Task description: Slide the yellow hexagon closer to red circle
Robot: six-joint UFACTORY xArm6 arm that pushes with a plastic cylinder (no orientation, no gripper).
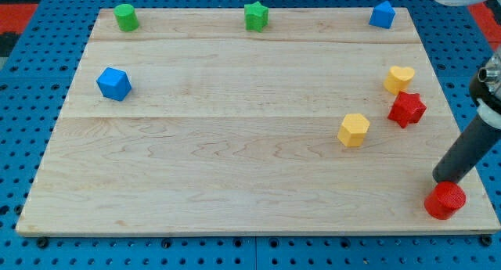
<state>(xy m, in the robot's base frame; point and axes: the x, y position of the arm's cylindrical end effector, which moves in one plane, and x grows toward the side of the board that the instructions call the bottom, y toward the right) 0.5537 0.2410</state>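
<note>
The yellow hexagon [354,130] lies right of the board's middle. The red circle [445,200] sits near the board's bottom right corner. My tip [447,178] is at the lower end of the dark rod, right at the red circle's upper edge; I cannot tell whether it touches it. The tip is well to the right of and below the yellow hexagon.
A red star [407,109] and a yellow heart [399,79] lie up and right of the hexagon. A blue block [383,15], a green star [256,16] and a green cylinder [125,17] line the top edge. A blue block [114,84] sits at the left.
</note>
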